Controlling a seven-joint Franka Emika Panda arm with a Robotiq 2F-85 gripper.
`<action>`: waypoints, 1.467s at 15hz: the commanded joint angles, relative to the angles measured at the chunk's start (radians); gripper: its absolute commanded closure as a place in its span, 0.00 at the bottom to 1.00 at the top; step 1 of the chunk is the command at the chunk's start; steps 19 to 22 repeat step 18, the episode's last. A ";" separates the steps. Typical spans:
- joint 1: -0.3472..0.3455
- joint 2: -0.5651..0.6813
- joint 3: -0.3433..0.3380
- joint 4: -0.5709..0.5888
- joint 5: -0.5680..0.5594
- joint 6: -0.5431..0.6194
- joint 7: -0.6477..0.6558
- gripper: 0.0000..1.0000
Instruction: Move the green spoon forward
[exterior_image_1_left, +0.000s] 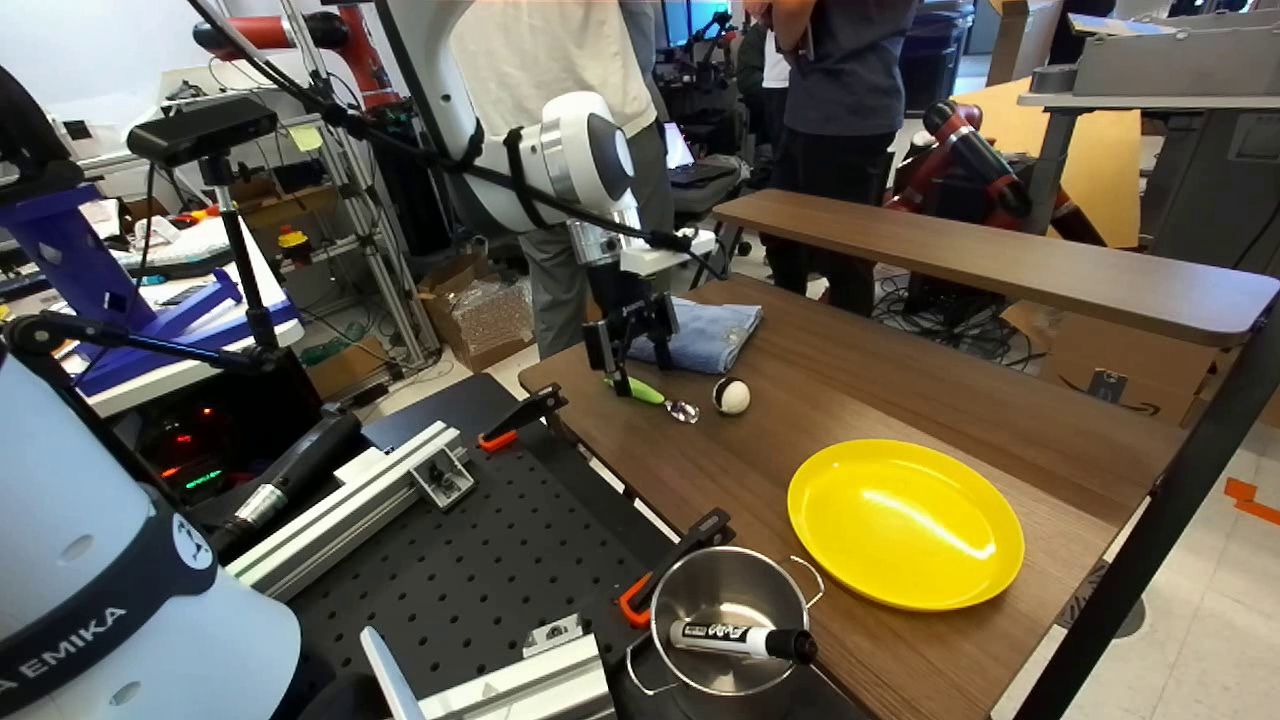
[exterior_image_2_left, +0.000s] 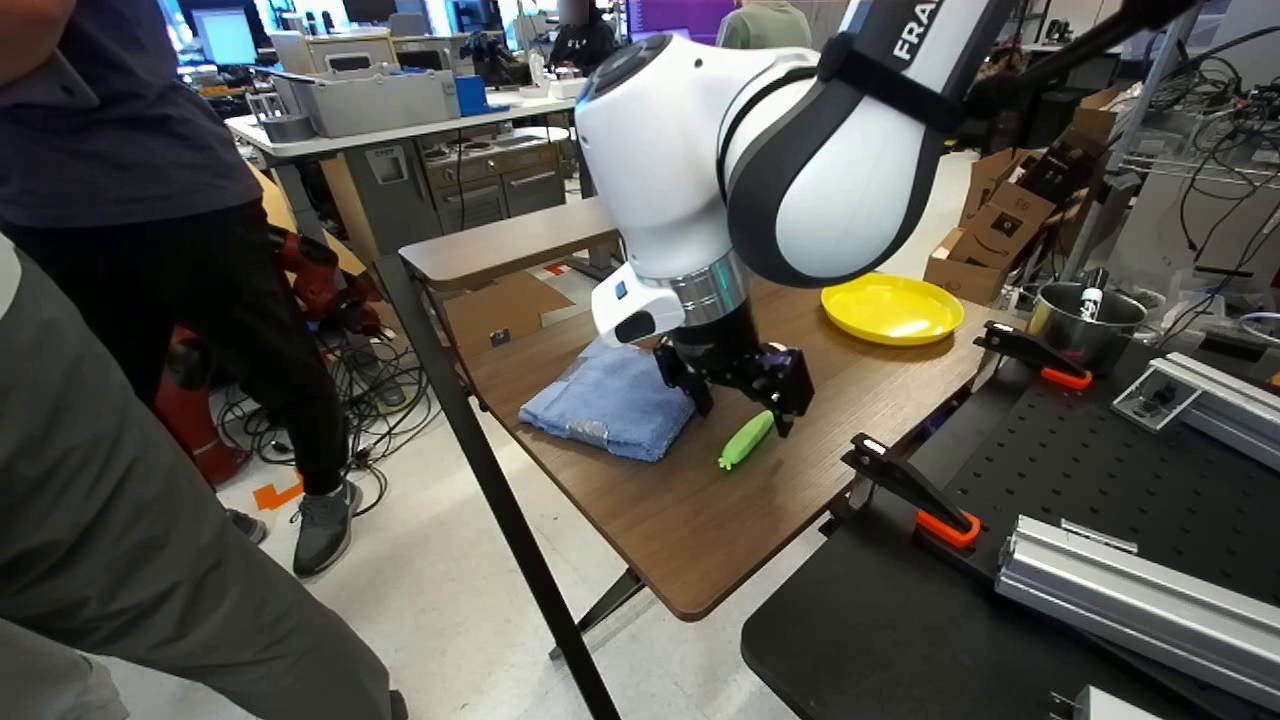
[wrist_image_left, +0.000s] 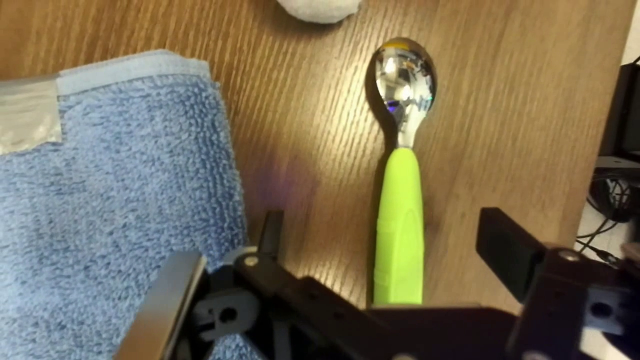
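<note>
The brown table (exterior_image_1_left: 830, 350) is the broadest thing here, and the white robot arm (exterior_image_2_left: 670, 180) reaches down over one end of it. Toward the table's other end lies a round yellow plate (exterior_image_1_left: 905, 525). A folded blue towel (exterior_image_2_left: 600, 400) lies at the arm's end of the table. A steel pot (exterior_image_1_left: 700, 590) stands near the plate. The pincer (wrist_image_left: 386, 232) is set wide, its two fingers (wrist_image_left: 507, 250) apart on either side of the green spoon (wrist_image_left: 403, 172), with a gap on each side. The spoon lies on the table, the towel to its left in the wrist view and the table's edge to its right. Its long axis runs almost straight up that view, leaning slightly right at the top, roughly along the wood grain. The metal bowl (wrist_image_left: 405, 80) points away from the pincer; the green handle (wrist_image_left: 400, 225) runs back between the fingers, its end hidden there. In an exterior view the bowl (exterior_image_1_left: 683, 411) points roughly toward the plate. Smallest is a white ball (exterior_image_1_left: 735, 400) with a dark patch, near the bowl but apart from it.
</note>
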 joint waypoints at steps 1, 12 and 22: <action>-0.036 -0.023 0.032 -0.016 0.009 -0.012 -0.034 0.00; -0.068 -0.177 0.076 -0.124 0.102 -0.034 -0.140 0.00; -0.068 -0.177 0.077 -0.128 0.104 -0.034 -0.141 0.00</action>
